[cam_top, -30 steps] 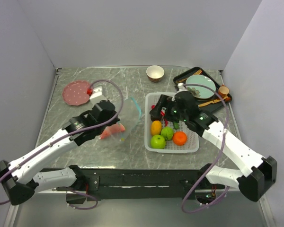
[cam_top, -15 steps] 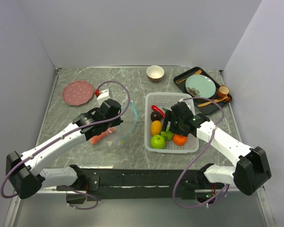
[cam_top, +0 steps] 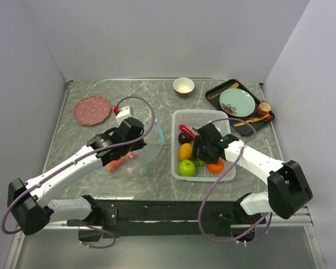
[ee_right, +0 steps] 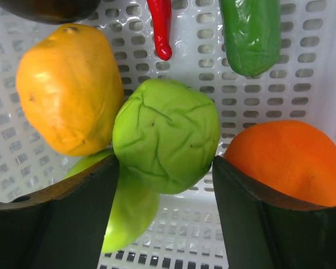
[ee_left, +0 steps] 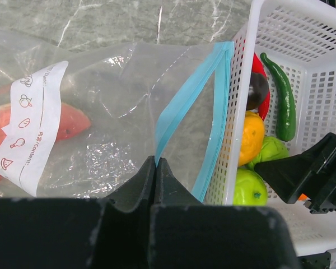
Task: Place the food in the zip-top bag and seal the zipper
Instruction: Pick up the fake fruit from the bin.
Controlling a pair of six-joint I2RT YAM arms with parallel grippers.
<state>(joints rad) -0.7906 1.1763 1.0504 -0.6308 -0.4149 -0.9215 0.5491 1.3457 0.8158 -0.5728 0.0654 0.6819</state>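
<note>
Plainly, the zip-top bag (ee_left: 101, 112) is soft, clear, crinkled plastic. It lies on the grey marbled table (cam_top: 140, 95) just left of the basket (cam_top: 204, 113), with its mouth turned toward the basket. The zipper (ee_left: 182, 106), a thin teal-blue strip, gapes in a narrow loop close against the basket's wall. A red watermelon slice (ee_left: 67, 120) is inside the bag, partly behind a white printed label.

The left gripper (ee_left: 155, 168) is clenched on the bag's mouth edge where the strip begins.

The basket is white perforated plastic and holds the rest of the food. A wrinkled green cabbage (ee_right: 165, 134) sits against a smoother green apple (ee_right: 131, 213), between a dimpled yellow lemon (ee_right: 67, 89) and a matte orange (ee_right: 291, 162). A glossy red chili (ee_right: 161, 25), a green pepper (ee_right: 252, 33) and a dark brown piece (ee_left: 257, 89) lie beyond them.

The right gripper (ee_right: 165, 163) has its jaws spread around the wrinkled cabbage, with the black pads at its sides. I cannot tell whether they are squeezing it.
</note>
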